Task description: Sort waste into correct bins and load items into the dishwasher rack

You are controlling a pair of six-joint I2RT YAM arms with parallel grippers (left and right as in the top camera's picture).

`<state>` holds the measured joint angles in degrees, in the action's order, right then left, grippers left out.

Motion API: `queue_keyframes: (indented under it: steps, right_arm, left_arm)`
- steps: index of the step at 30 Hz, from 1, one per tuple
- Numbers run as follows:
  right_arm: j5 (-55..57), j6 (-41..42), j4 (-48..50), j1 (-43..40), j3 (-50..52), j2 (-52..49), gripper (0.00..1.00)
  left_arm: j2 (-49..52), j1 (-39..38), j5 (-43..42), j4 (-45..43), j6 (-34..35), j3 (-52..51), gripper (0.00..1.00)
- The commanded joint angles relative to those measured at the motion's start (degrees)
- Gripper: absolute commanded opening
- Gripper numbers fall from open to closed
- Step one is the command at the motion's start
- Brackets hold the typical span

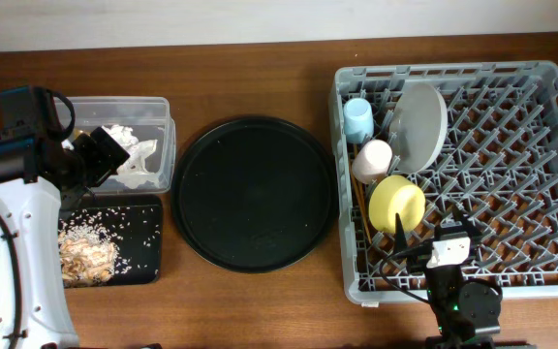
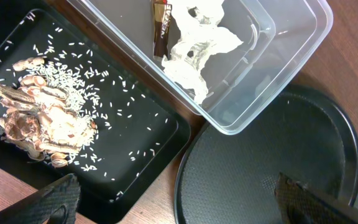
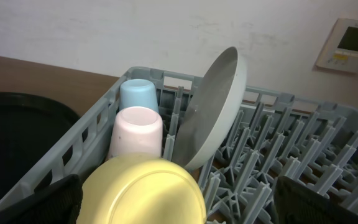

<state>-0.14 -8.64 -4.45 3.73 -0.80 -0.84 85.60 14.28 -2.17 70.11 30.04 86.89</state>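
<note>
Brown wood-grain bench (image 1: 260,68).
Large square grey plastic rack (image 1: 453,70), right edge, lattice pattern of pegs, holding:
- small light-blue cup (image 1: 358,118)
- small pale-pink cup (image 1: 372,160)
- yellow bowl (image 1: 396,203)
- pale grey round plate (image 1: 419,121)

Round black tray (image 1: 252,194), finely textured.
Clear plastic rectangular tub (image 2: 278,74), holding:
- crumpled white tissue (image 2: 197,46)
- thin brown-gold wrapper (image 2: 161,28)

Flat black rectangular tray (image 2: 160,124), front-left corner, speckled with white rice grains (image 2: 73,93) and holding brownish-tan food scraps (image 2: 36,121).

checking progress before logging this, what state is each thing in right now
clear tub, holds tissue and wrapper
flat black tray, holds food scraps and rice
round black tray, nothing on it
dishwasher rack, loaded along its left side
blue cup, in rack, apparently upside down
pink cup, in rack, apparently upside down
plate, on edge, leaning
yellow bowl, in rack, tipped
chopsticks, lying in rack
left gripper, open, empty
right gripper, open, empty
</note>
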Motion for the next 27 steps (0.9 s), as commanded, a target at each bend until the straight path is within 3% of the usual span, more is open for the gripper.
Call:
queue_keyframes:
  steps: [1, 6, 10, 14, 17, 19, 21, 25, 27]
  right_arm:
    - [-0.74, -0.11, -0.09, -0.37, 0.48, 0.63, 0.98]
    - [-0.74, -0.11, -0.09, -0.37, 0.48, 0.63, 0.98]
    - [-0.72, -0.11, -0.09, -0.37, 0.48, 0.63, 0.98]
    - [-0.74, -0.11, -0.09, -0.37, 0.48, 0.63, 0.98]
    - [-0.72, -0.11, -0.09, -0.37, 0.48, 0.63, 0.99]
    - [-0.74, -0.11, -0.09, -0.37, 0.48, 0.63, 0.98]
    - [-0.72, -0.11, -0.09, -0.37, 0.48, 0.63, 0.98]
    - [-0.74, -0.11, -0.09, -0.37, 0.48, 0.63, 0.98]
    - [-0.72, -0.11, -0.09, -0.37, 0.48, 0.63, 0.98]
  left_arm:
    - [-3.5, 0.09, -0.02, 0.09, -0.09, 0.15, 0.99]
    - [-15.41, -2.75, -0.02, 0.09, -0.09, 0.15, 0.99]
    - [-29.2, -12.92, -0.02, 0.07, -0.09, -3.17, 0.99]
    - [-45.22, -19.43, 0.98, 0.42, -0.07, -18.6, 0.99]
    - [-60.33, -19.87, -2.75, -2.01, -0.09, -37.31, 0.99]
    - [-67.76, -19.87, -1.2, -11.63, -0.09, -47.43, 0.99]
    - [-73.77, -19.87, -1.07, -33.07, -0.09, -59.54, 0.99]
    - [-76.39, -19.23, -1.09, -73.37, -0.15, -77.88, 0.99]
    - [-76.39, -18.6, -1.09, -78.29, -0.35, -81.96, 0.99]
